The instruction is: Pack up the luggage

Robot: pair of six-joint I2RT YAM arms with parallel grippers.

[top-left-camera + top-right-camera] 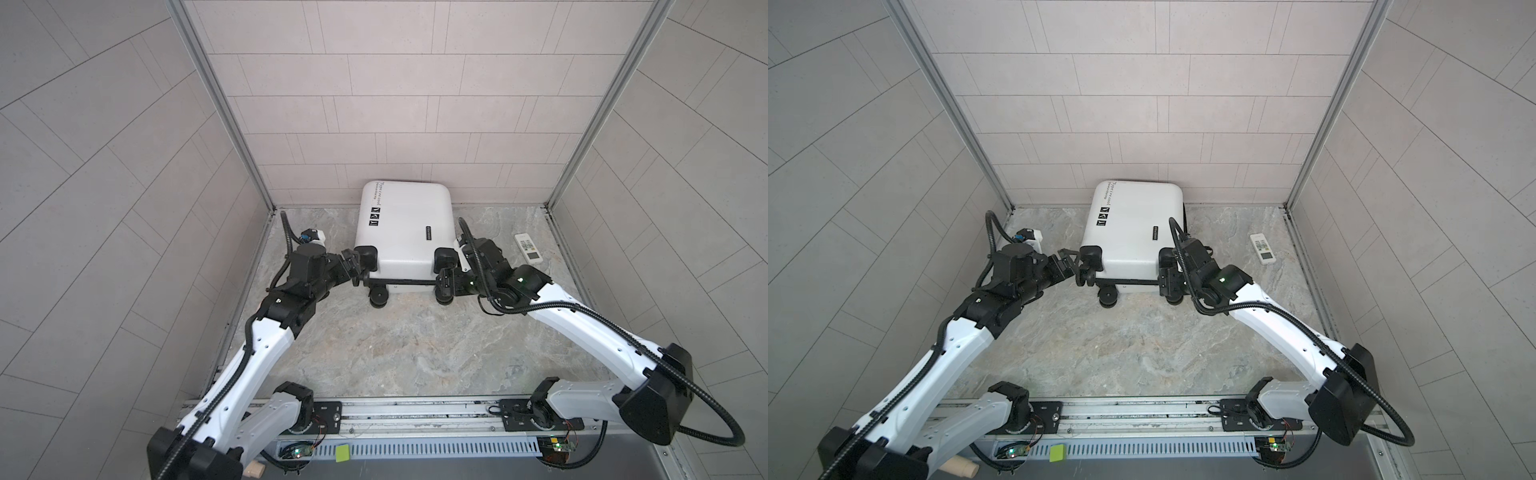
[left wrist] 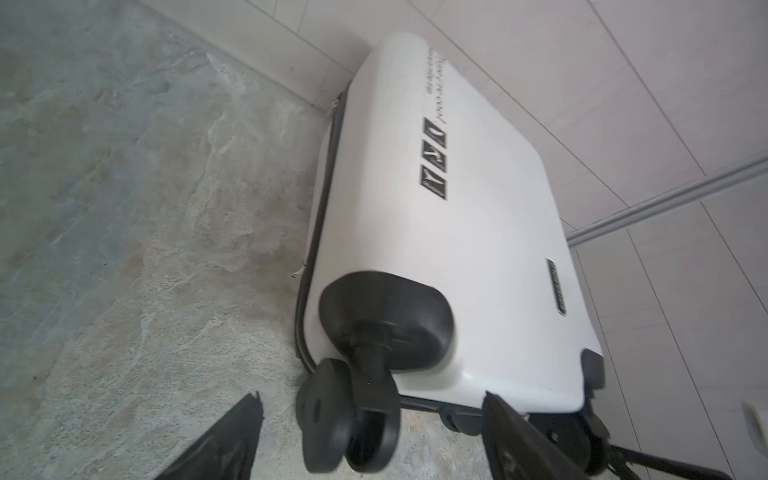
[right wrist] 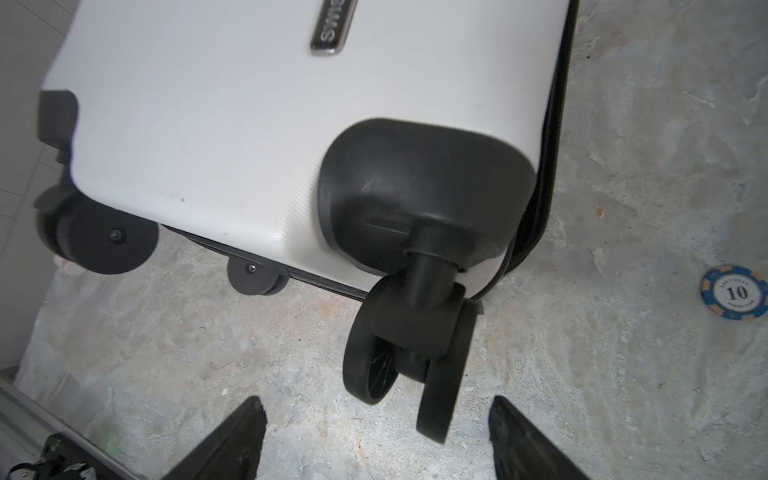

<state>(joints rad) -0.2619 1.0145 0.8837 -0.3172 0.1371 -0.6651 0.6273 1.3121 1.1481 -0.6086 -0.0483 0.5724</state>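
Marble tabletop (image 1: 415, 353), 1 luggage (image 1: 405, 224), 1 remote (image 1: 528, 247)

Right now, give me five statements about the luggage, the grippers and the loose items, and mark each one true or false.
1. The luggage lies closed on the table. True.
2. The right gripper is shut on a wheel. False: its jaws stand wide open, not clamped on the wheel.
3. In both top views a white remote lies to the right of the luggage. True.
4. The poker chip sits on top of the luggage. False: it lies on the table beside it.
5. The left gripper is open. True.
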